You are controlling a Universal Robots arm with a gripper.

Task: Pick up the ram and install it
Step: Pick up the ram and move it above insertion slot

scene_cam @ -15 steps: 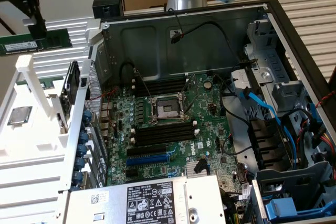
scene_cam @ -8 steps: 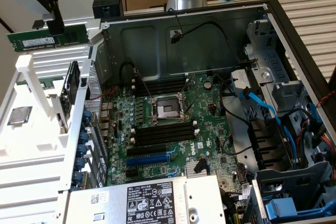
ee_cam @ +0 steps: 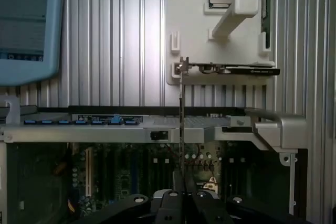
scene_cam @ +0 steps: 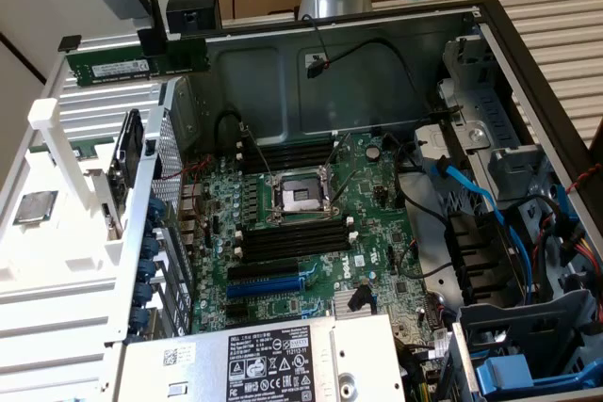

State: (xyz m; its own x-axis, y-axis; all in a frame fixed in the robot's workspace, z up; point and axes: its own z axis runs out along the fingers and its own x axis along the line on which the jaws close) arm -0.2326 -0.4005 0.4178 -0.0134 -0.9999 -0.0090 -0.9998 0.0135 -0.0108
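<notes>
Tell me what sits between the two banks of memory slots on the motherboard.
The processor socket sits between them, as the exterior view shows.

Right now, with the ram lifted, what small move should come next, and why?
Probably carry the ram toward the exterior view's right, staying high: the fingers grip it above the case's edge, and the black memory slots lie farther in beside the processor socket.

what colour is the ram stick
Green, with dark chips along it. The ram shows best in the exterior view.
</notes>
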